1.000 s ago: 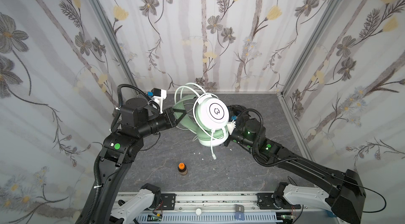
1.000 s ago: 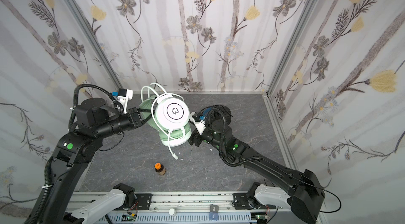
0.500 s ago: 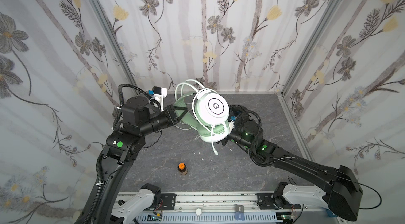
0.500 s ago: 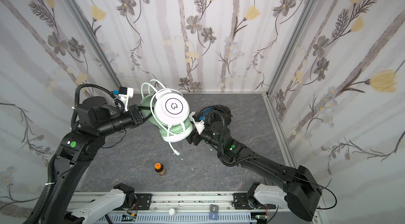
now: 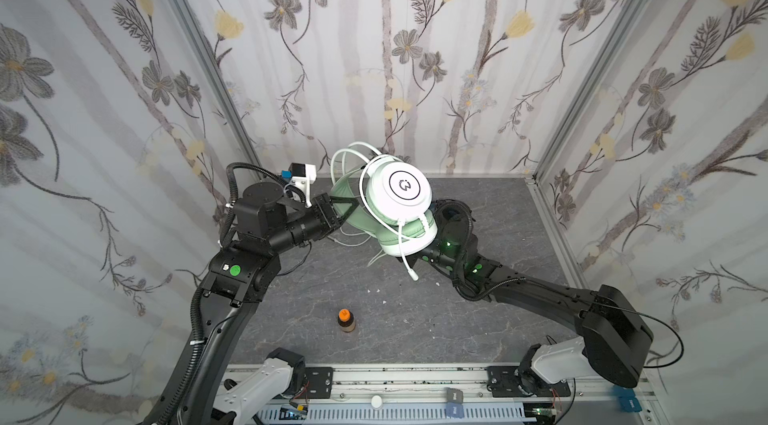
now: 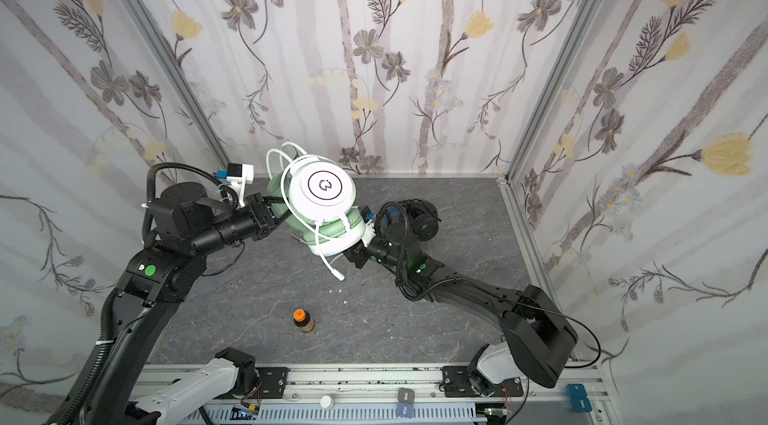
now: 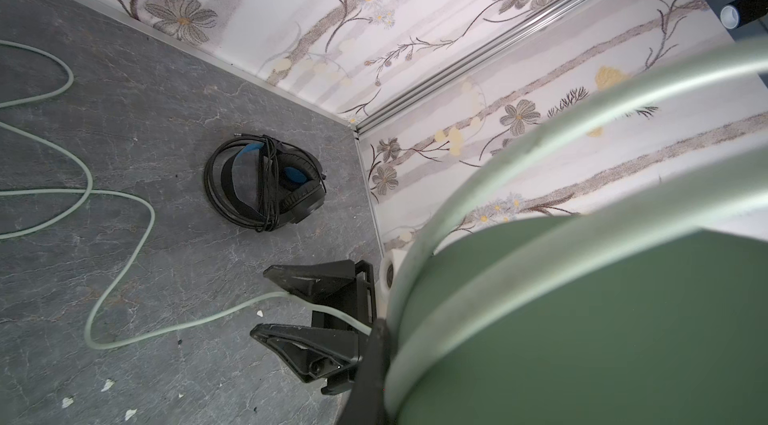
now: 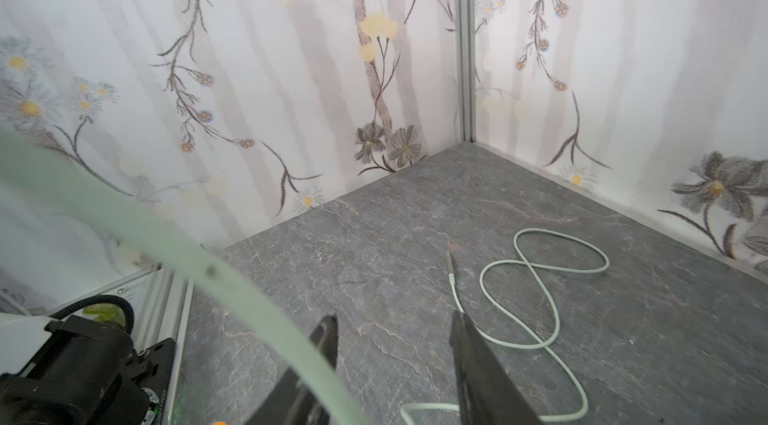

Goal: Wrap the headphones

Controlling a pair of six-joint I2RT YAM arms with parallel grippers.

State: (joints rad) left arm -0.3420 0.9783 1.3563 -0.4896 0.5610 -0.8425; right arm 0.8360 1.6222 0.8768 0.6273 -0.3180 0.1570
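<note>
The left arm rose from the front rail, bent at the elbow, and reached level toward the middle. The left gripper (image 5: 338, 211) was pinched tight on the headband of the mint-green headset (image 5: 399, 190), holding it clear above the grey tabletop (image 5: 415, 319). The right arm stretched low from the right front, its wrist under the lower earcup. The right gripper (image 7: 259, 300) had its jaws spread, with the white cable (image 7: 50, 192) running between them and trailing in loops over the tabletop. The black headset (image 6: 424, 221) lay near the back right corner.
</note>
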